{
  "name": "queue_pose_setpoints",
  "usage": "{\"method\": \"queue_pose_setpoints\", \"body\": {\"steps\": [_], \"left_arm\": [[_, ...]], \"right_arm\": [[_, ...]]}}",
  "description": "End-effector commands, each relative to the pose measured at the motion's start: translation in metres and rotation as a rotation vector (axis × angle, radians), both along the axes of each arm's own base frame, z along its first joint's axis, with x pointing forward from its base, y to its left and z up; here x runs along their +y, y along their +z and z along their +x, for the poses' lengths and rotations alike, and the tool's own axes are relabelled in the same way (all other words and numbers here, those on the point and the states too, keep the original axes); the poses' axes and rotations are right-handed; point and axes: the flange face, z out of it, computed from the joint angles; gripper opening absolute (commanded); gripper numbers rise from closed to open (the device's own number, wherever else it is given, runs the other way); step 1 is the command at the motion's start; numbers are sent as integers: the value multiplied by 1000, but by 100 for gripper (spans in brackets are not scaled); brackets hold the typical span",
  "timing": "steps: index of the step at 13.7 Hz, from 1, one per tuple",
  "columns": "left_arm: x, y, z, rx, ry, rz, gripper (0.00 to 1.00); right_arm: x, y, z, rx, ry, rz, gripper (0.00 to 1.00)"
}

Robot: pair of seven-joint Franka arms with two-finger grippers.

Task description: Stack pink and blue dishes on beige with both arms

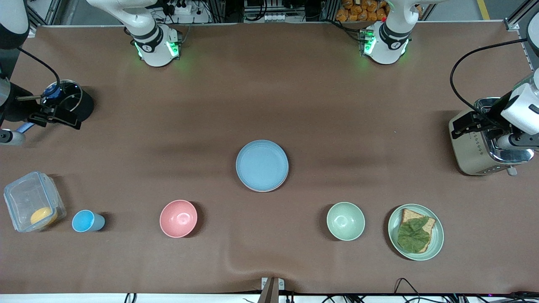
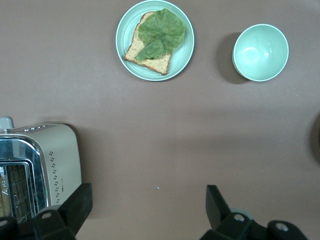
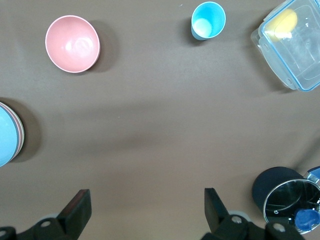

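Observation:
The light blue plate [image 1: 262,165] lies on top of a stack in the middle of the table. In the right wrist view the blue plate [image 3: 7,135] shows at the frame's edge with the pink plate's rim [image 3: 21,132] just under it. The beige plate is hidden beneath them. My left gripper [image 1: 467,126] hangs open and empty over the toaster at the left arm's end of the table, its own view showing the toaster beside the left gripper's fingers. My right gripper [image 1: 52,115] hangs open and empty by the black pot, seen wide apart as the right gripper [image 3: 146,197].
A toaster [image 1: 480,158] stands at the left arm's end. Near the front camera lie a pale green plate with toast and lettuce [image 1: 438,235], a green bowl [image 1: 345,221], a pink bowl [image 1: 178,218], a blue cup [image 1: 86,221] and a clear container [image 1: 29,198]. A lidded black pot [image 1: 80,101] stands at the right arm's end.

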Motion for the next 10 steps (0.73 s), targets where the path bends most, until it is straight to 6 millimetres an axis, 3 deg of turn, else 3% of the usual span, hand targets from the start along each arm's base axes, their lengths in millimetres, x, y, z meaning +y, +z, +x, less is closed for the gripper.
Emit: {"method": "queue_pose_setpoints", "body": {"steps": [1, 4, 7, 10], "left_arm": [[5, 5, 0, 5, -9, -8, 100], [4, 6, 0, 2, -10, -11, 100], [3, 16, 17, -29, -4, -16, 100], [3, 9, 14, 16, -7, -14, 100]], "right_arm": [[-1, 3, 2, -4, -9, -18, 100], [-1, 3, 2, -4, -10, -18, 100], [-1, 3, 2, -2, -10, -18, 100], [0, 3, 2, -1, -10, -17, 100]]}}
